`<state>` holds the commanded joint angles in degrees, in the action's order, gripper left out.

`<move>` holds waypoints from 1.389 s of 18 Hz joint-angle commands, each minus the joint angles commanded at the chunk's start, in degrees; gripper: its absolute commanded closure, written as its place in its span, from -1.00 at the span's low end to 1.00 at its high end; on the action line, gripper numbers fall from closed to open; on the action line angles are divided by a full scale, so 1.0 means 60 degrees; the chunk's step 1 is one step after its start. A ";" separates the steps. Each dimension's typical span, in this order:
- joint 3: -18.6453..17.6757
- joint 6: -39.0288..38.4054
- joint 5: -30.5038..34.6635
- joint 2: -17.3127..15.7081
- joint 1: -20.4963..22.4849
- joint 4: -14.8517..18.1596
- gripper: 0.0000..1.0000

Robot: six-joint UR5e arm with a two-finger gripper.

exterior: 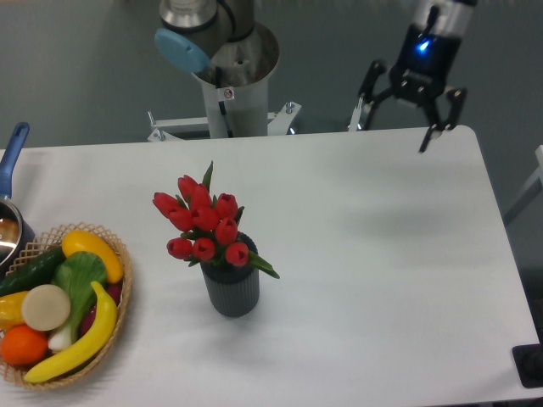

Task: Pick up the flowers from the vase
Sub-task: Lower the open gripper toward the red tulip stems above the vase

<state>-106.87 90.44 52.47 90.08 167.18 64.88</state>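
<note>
Over on the left edge of the white table (365,254) there's a round wicker fruit basket (119,254) stuffed with fake produce: a yellow banana (81,343), a dark green cucumber (32,270), an orange (21,343), something leafy green and a pale round slice. Right behind it, a small metal saucepan with a blue handle (12,153) pokes in from the frame edge. None of that sits between the arm and the target; the middle of the table is just open white surface.

The short dark grey ribbed cylinder vase (231,288) stands upright a bit left of centre, well apart from the basket. One vase, one bunch: the red tulip buds with green leaves (204,225) sit in its mouth, leaning up and to the left. I count about nine buds, though a couple overlap.

The black two-finger gripper (410,108) hangs at the far right corner of the table, above the back edge, well away from the flowers. Its fingers are spread wide, holding and touching nothing. A blue light glows on the wrist above it.
</note>
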 joint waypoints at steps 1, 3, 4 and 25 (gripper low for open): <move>-0.0161 0.0015 -0.0102 0.0015 -0.0132 -0.0162 -1.00; -0.0410 0.0102 -0.0438 0.0074 -0.0236 -0.0426 -1.00; -0.0527 0.0103 -0.0686 0.0176 -0.0294 -0.0544 -1.00; -0.0778 -0.0263 -0.3325 0.1362 -0.2111 -0.1130 -1.00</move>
<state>-111.53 88.86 32.52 98.26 154.51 58.10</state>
